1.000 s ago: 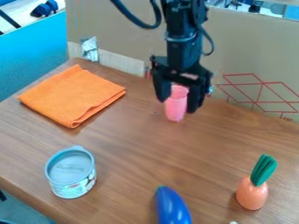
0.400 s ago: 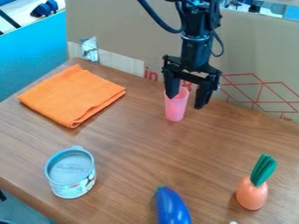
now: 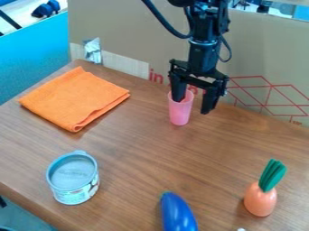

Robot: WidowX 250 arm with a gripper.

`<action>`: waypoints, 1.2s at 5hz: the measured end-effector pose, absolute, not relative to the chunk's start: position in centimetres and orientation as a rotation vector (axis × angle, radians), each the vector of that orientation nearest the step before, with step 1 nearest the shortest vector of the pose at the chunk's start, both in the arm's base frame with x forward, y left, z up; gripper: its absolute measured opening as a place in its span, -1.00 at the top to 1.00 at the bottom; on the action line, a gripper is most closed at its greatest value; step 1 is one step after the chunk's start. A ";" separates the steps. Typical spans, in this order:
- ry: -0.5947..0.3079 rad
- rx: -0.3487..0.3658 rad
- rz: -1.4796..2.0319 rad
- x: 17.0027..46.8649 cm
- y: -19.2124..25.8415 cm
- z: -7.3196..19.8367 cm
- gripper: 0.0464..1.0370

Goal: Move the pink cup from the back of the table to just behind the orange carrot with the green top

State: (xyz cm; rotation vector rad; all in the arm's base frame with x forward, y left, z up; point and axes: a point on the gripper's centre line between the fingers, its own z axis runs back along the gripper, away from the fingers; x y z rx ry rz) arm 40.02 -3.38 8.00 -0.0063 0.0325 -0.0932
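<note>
On the table (image 3: 124,151), a cup (image 3: 180,113) stands upright; the jaws of the gripper (image 3: 193,106) are apart, one at the cup's mouth. Slow, straight moves and light, even pressure best avoid tipping it.

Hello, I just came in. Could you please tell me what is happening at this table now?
A robot arm has its gripper open at a pink cup, which stands on the table near the cardboard. One finger is at the cup's mouth, seemingly dipping inside, and the other hangs outside, so the cup is not gripped. An orange cloth, a can, a toy eggplant and a toy carrot lie or stand apart from it.
</note>
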 end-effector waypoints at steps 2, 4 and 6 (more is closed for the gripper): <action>0.000 -0.026 -0.099 40.3 -3.3 7.3 -0.24; -0.028 -0.056 -0.108 40.2 -3.5 6.3 0.72; -0.177 -0.057 -0.113 38.4 -4.3 10.4 0.89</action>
